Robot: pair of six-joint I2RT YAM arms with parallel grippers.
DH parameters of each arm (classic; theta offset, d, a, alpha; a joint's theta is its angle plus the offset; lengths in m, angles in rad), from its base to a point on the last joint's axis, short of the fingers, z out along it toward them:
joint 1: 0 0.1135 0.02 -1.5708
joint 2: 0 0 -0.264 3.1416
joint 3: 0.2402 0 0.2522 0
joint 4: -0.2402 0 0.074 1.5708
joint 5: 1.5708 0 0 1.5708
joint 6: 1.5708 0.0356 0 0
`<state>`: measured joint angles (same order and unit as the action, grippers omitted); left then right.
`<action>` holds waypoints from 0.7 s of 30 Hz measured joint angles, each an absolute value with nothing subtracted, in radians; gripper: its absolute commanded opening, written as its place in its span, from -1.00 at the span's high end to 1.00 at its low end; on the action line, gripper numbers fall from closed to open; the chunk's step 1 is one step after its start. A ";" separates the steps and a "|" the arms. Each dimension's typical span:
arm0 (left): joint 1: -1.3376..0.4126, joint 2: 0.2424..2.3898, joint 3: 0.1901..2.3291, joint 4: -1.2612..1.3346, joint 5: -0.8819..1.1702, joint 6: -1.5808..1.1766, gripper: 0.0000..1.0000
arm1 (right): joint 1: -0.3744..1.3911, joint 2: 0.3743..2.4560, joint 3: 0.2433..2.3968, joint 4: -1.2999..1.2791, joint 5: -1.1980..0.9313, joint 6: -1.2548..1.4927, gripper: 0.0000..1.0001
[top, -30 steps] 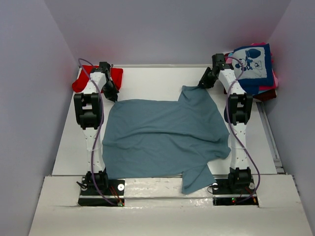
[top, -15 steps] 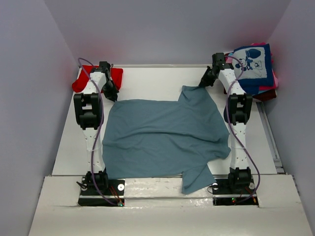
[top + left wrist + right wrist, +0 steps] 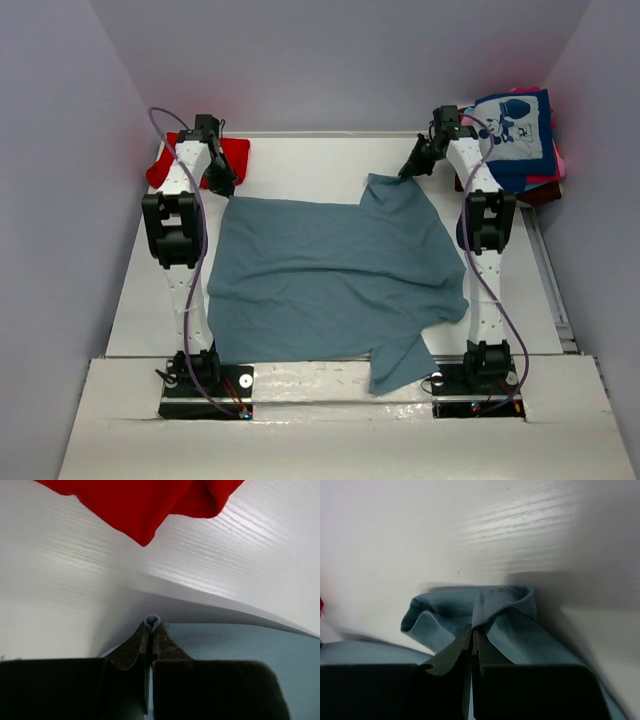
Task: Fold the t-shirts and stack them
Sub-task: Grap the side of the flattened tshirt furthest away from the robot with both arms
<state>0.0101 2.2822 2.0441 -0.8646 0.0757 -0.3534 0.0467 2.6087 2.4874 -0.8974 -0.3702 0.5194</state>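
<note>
The fingers [image 3: 131, 649] of the left gripper [image 3: 151, 625] are pressing together on a small fold at the far left corner of the grey-blue shirt [image 3: 330, 270]. The right gripper [image 3: 471, 630] is pinching the shirt's bunched far right corner, jaws closed on cloth. The shirt is lying spread on the table [image 3: 320, 160]. A red shirt [image 3: 235, 155] is sitting just beyond its far left corner, and a navy printed shirt [image 3: 515, 130] is topping a pile beyond its far right corner.
</note>
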 measured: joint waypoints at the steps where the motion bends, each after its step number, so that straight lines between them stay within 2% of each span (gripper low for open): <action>1: 0.012 2.271 2.043 -0.866 0.074 -0.354 0.89 | 0.047 2.595 2.486 -0.912 -0.380 0.510 0.86; 14: 0.041 2.171 2.005 -0.871 0.066 -0.364 0.89 | 0.047 2.276 2.426 -1.013 -0.403 0.451 0.86; 21: 0.041 2.154 1.939 -0.865 0.067 -0.365 0.89 | 0.047 2.154 2.284 -1.073 -0.397 0.421 0.86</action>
